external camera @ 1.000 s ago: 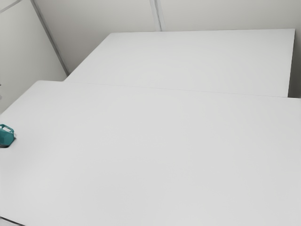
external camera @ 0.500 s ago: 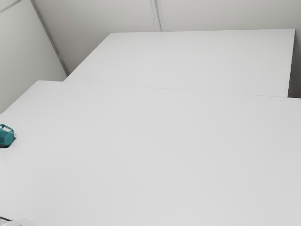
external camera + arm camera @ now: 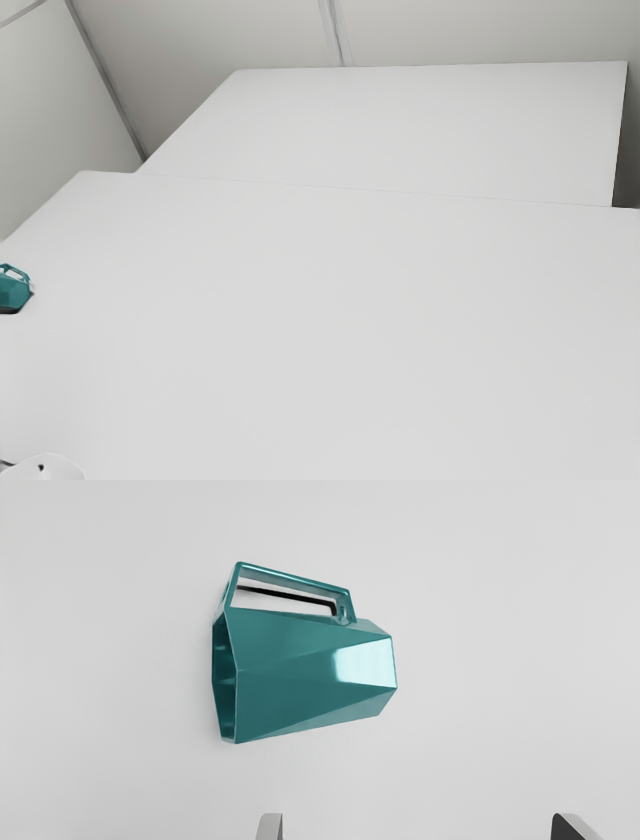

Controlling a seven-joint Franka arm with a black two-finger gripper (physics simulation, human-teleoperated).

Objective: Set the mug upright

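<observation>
The teal faceted mug (image 3: 13,291) is at the exterior view's left edge, partly cut off by it. In the wrist view the mug (image 3: 310,670) lies on its side on the white surface, its open mouth facing sideways and its handle running along one flank. The gripper (image 3: 417,825) is open, its two fingertips wide apart with nothing between them. The mug is ahead of the fingertips, apart from them.
A white table (image 3: 330,330) carries the mug. A second white surface (image 3: 400,130) adjoins its far edge, with pale walls behind. A white rounded part (image 3: 45,468) pokes in at the exterior view's lower left corner.
The white rounded part at the exterior view's lower left corner has come further into view over the past second. The mug has stayed where it was.
</observation>
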